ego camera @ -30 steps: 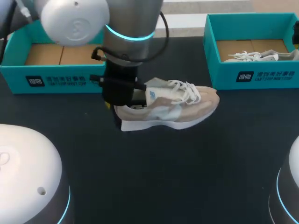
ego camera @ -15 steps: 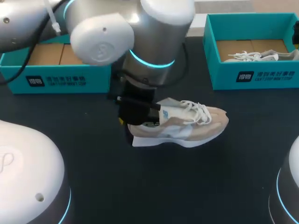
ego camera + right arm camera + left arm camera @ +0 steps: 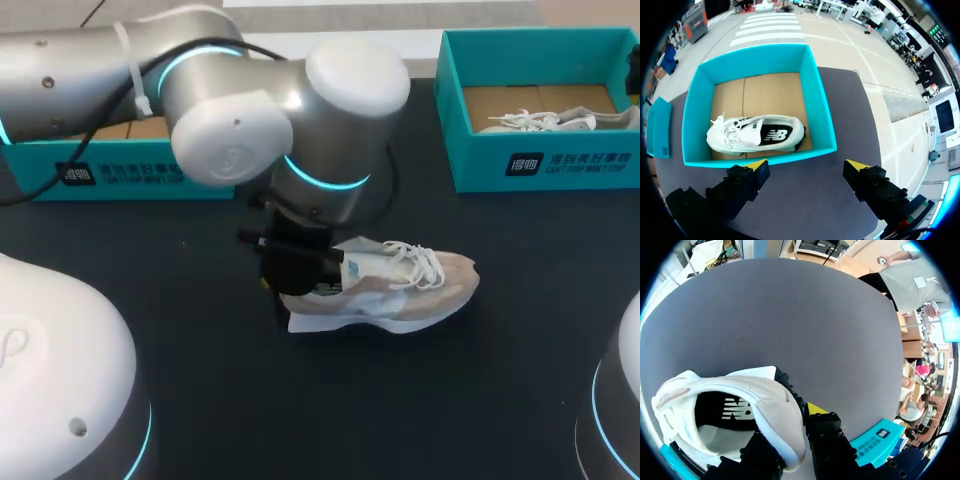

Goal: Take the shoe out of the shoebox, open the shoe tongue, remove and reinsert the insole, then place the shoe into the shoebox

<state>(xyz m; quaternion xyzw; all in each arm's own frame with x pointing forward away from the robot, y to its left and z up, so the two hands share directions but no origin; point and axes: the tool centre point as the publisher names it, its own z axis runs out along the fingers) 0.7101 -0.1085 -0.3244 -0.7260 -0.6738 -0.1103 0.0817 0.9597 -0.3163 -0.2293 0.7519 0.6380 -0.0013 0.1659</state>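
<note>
Holding white shoe (image 3: 757, 135), shoebox (image 3: 823, 117) faces spread right jaws; left jaws clamp beige shoe (image 3: 415, 292).

This looks like a robotics lab bench. A dark table (image 3: 520, 300) is the work surface, and a grey jointed left arm (image 3: 250, 120) with glowing cyan rings reaches over the table's middle. A teal shoebox (image 3: 120, 175) stands at the table's far-left corner and a second teal shoebox (image 3: 540, 160) at its far-right corner. A beige sneaker (image 3: 400, 290) is at the table's middle.
</note>
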